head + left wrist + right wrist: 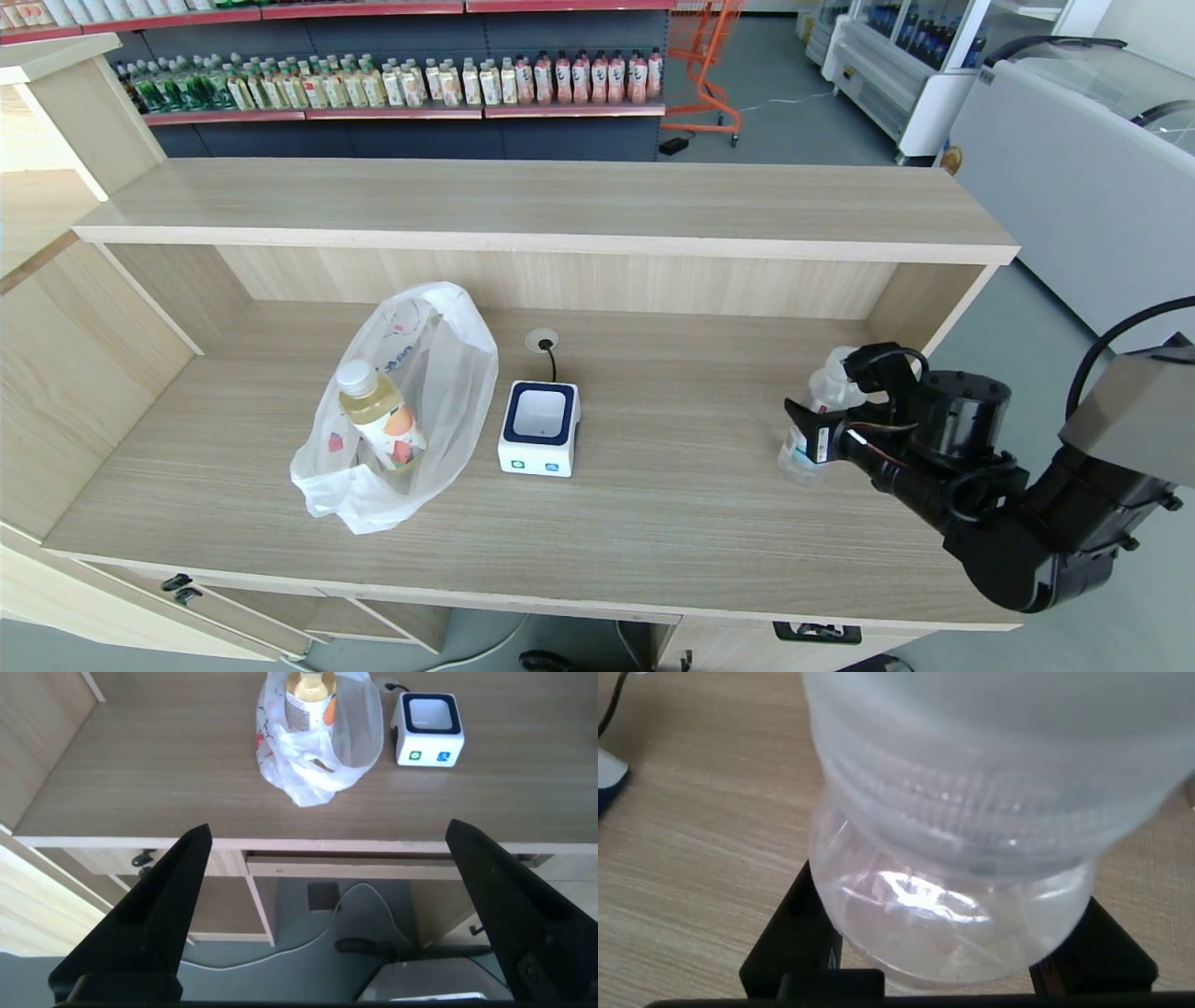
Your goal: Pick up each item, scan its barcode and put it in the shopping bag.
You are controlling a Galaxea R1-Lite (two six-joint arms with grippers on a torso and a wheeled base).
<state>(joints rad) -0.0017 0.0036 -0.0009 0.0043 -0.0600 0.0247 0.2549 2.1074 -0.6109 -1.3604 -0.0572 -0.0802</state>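
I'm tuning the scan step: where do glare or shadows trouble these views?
Head view: even light, only faint shadows by the shopping bag and scanner. Right wrist view: bright glints on the clear bottle. Left wrist view: the left gripper stands dark against the lit counter.

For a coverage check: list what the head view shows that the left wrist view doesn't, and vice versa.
Head view adds: right gripper shut on a clear bottle at the counter's right end; drink shelves behind.
Left wrist view adds: open left gripper off the counter's front edge.
Shared: bag holding a drink bottle, scanner beside it.
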